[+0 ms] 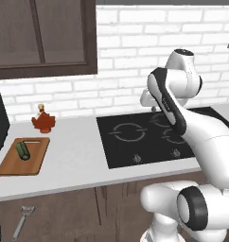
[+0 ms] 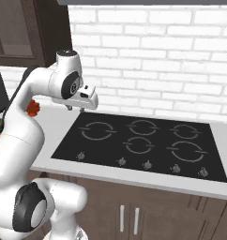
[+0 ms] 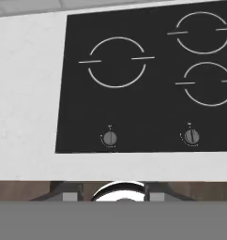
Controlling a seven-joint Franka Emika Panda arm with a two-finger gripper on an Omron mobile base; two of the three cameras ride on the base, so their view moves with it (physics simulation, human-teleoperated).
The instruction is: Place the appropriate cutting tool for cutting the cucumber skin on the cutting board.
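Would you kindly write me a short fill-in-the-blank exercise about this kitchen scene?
1. The cucumber lies on the ____.
2. The peeler lies below the counter, not on the ____.
3. The gripper hangs above the black ____.
4. The red object stands behind the board, against the ____ wall.

Missing words: board; board; cooktop; brick

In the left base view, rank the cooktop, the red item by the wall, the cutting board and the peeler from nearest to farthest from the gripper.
From the gripper:
1. Cooktop, directly below.
2. Red item, left, by the wall.
3. Cutting board, farther left, carrying the cucumber.
4. Peeler, lowest left, below the counter edge.
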